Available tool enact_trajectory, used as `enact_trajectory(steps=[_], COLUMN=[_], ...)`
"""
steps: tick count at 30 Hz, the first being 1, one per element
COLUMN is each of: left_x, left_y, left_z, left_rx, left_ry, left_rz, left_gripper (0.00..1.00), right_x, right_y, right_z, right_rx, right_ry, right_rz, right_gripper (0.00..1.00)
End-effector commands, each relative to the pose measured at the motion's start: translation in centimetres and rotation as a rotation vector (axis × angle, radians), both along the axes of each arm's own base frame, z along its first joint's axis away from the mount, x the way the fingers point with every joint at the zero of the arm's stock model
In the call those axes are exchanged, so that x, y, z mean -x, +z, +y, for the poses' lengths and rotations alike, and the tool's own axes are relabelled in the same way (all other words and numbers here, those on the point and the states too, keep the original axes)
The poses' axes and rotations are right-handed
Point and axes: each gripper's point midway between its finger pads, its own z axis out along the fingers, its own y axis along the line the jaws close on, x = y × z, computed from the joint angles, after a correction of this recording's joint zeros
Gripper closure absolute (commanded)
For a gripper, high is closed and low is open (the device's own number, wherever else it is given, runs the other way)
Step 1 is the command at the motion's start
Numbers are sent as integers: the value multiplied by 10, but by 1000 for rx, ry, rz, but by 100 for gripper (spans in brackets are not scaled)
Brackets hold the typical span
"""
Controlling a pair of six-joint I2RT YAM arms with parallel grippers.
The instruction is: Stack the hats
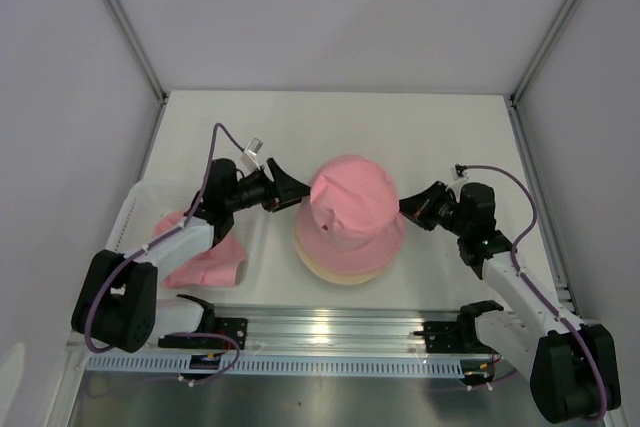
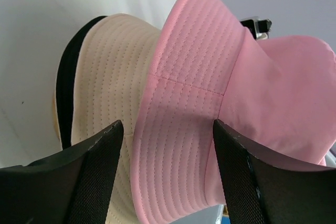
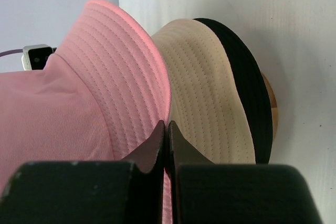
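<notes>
A pink hat [image 1: 350,209] tops the stack at the table's middle, over a beige hat [image 1: 340,272], a black hat [image 3: 247,87] and a tan hat [image 3: 269,114]. My left gripper [image 1: 283,190] is open at the stack's left side, its fingers straddling the pink brim [image 2: 173,145] without clamping it. My right gripper [image 1: 410,209] is shut on the pink brim [image 3: 131,82] at the stack's right side. A second pink hat [image 1: 205,257] lies at the left under my left arm.
A white plastic basket [image 1: 135,212] stands at the left edge and holds the second pink hat. The beige brim [image 2: 110,77] and black brim [image 2: 65,87] show below the pink one. A metal rail [image 1: 330,332] runs along the near edge.
</notes>
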Motion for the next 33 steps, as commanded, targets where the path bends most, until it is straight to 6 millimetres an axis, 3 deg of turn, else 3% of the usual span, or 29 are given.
enact_trajectory(steps=[1, 4, 7, 8, 10, 11, 13, 15, 16, 19, 20, 25, 32, 33], left_x=[5, 10, 7, 7, 6, 5, 0, -1, -2, -13, -12, 2, 16, 15], left_y=[22, 21, 16, 15, 12, 7, 3, -1, -18, -32, -49, -85, -91, -87], left_z=[-7, -11, -14, -14, -14, -12, -9, -7, 1, 18, 30, 56, 47, 45], left_rx=[80, 84, 60, 58, 51, 35, 10, -19, -87, -242, -330, -472, -481, -481], left_ry=[-69, -94, -95, -93, -82, -66, -37, -29, 20, 122, 166, 230, 179, 174], left_rz=[-94, -107, -105, -102, -97, -79, -73, -65, -14, 34, 63, 162, 115, 93], left_gripper=[28, 29, 40, 52, 68, 87, 99, 99, 99, 99, 99, 99, 99, 99], right_x=[-3, -4, -5, -5, -6, -7, -7, -6, -7, -4, -4, 3, 16, 15], right_y=[-4, -6, -5, -5, -5, -5, -5, -10, -12, -25, -30, -52, -82, -71], right_z=[0, 1, 3, 3, 4, 4, 5, 3, 2, -2, -6, -13, -20, -16], right_rx=[30, 34, 33, 34, 37, 39, 43, 58, 73, 125, 151, 239, 332, 319], right_ry=[3, 7, 10, 10, 13, 13, 15, 6, -5, -18, -35, -28, -31, -28], right_rz=[-32, -29, -34, -32, -28, -28, -27, -11, -10, 28, 32, 46, 28, -51], right_gripper=[100, 100, 100, 100, 100, 100, 100, 100, 100, 100, 100, 100, 100, 100])
